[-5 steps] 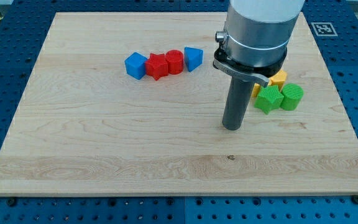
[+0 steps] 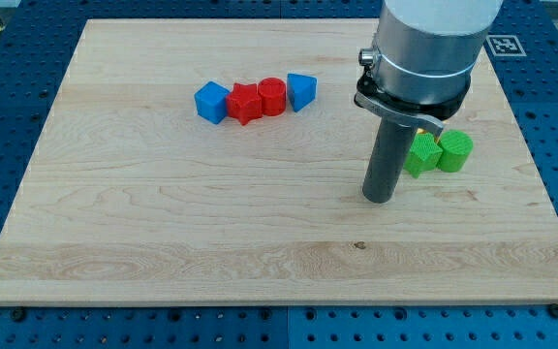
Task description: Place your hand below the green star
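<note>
Arm comes in from 12 o'clock at the view's right, rod vertical, my tip (image 2: 379, 199) down on the wooden board (image 2: 163, 223); no gripper on this rig, just the bare rod, holding nothing. Green star (image 2: 420, 155) sits at about 2 o'clock from my tip, just beside the rod, its left edge hidden behind it, touching the green cylinder (image 2: 455, 151) on its 3 o'clock side. Star looks bright green, lobed and chunky; blue cube (image 2: 211, 102), red star (image 2: 245, 103), red cylinder (image 2: 272, 96) and blue block (image 2: 300, 91) line up close together at 10 o'clock.
</note>
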Controlling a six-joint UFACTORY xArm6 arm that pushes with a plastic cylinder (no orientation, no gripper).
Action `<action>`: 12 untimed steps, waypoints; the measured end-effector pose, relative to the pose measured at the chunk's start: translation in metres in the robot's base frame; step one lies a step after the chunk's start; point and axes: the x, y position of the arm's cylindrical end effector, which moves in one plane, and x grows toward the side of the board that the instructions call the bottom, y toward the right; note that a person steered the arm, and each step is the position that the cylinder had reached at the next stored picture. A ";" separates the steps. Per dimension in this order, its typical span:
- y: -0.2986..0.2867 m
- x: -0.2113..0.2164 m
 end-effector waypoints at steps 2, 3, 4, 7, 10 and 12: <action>0.001 0.000; 0.002 0.000; 0.003 0.000; 0.006 0.000; 0.007 0.000; 0.018 0.000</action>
